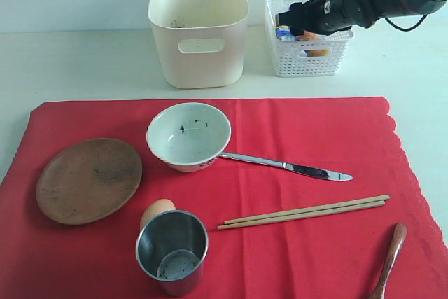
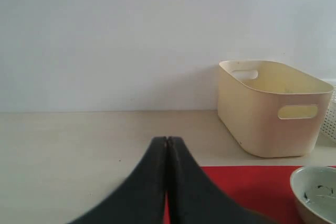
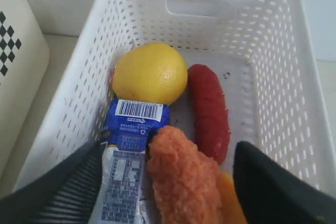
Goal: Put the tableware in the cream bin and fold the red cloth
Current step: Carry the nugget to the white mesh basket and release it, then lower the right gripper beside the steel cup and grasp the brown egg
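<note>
Exterior view, with 12 o'clock at the table's far edge: the right gripper [image 1: 297,17] hangs over the white lattice basket [image 1: 308,61] at about 1 o'clock of the red cloth [image 1: 294,124]. In the right wrist view we see its jaws spread wide, one on each side of the nugget [image 3: 184,182] and clamping nothing. The left gripper [image 2: 167,142] has its fingers pressed together and empty, high above the table, out of the exterior view.

All the tableware lies on the cloth:
- white bowl [image 1: 189,134] near the middle
- wooden plate [image 1: 89,180] at 9 o'clock
- steel cup [image 1: 172,251] at 6 o'clock
- knife [image 1: 287,166] and chopsticks [image 1: 304,213] toward 4 o'clock
- spoon [image 1: 392,257] at 5 o'clock

The cream bin [image 1: 199,47] stands just past the cloth's 12 o'clock edge and, as far as we can see, holds no tableware.

From the right gripper, the knife lies toward 6 o'clock. Its long axis runs roughly along the 9-to-3 line, with the handle at the bowl. We judge the right arm the nearer one, and think its jaws should close across that axis
</note>
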Robot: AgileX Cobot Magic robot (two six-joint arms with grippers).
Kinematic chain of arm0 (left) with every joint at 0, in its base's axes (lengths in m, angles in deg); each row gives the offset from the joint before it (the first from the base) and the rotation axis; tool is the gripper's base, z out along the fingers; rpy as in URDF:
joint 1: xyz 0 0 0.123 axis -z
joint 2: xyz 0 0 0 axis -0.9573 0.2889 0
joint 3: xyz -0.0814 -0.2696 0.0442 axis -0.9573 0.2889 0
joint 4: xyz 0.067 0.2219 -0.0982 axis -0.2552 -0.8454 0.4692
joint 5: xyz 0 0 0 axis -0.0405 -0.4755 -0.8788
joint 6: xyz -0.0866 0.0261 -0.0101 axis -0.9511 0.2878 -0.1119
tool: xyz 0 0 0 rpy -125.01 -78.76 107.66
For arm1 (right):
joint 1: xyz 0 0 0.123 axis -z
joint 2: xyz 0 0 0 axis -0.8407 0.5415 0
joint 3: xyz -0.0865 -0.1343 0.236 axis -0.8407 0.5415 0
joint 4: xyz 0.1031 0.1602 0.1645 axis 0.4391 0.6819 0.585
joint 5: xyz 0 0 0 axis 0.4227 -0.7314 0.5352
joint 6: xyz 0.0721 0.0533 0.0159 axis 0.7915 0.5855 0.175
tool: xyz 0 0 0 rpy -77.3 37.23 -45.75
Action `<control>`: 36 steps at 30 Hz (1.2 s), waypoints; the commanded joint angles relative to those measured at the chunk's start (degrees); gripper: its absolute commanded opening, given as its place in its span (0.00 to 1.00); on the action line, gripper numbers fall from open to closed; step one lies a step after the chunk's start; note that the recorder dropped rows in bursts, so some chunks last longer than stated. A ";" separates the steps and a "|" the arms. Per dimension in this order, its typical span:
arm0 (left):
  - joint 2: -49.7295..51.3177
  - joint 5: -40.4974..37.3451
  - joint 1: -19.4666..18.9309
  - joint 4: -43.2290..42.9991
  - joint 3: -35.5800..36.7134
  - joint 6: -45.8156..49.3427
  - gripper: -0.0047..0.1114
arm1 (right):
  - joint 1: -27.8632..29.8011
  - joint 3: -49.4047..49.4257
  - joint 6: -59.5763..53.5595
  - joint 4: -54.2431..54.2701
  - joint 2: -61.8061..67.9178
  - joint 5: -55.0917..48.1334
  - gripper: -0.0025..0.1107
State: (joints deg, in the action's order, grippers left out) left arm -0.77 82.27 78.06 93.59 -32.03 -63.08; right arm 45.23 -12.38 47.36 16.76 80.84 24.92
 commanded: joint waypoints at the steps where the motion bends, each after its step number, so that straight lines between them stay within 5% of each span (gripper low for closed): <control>1: -0.37 -0.25 0.28 0.24 0.18 -0.02 0.06 | 0.31 -0.56 0.31 0.07 -1.37 0.02 0.70; 14: -0.37 -0.25 0.28 0.24 0.18 -0.02 0.06 | 0.44 -0.56 0.31 2.44 -13.04 -12.46 0.70; 26: -0.37 -0.25 0.28 0.24 0.18 -0.02 0.06 | -0.20 -0.56 -1.51 5.71 -23.00 -34.42 0.70; 36: -0.37 -0.25 0.28 0.24 0.18 -0.02 0.06 | -8.64 2.69 -6.32 9.43 -29.06 -41.23 0.70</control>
State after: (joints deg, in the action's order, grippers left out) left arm -0.77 82.27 78.06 93.59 -32.03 -63.08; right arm 39.42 -10.94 41.69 25.70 53.77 -15.04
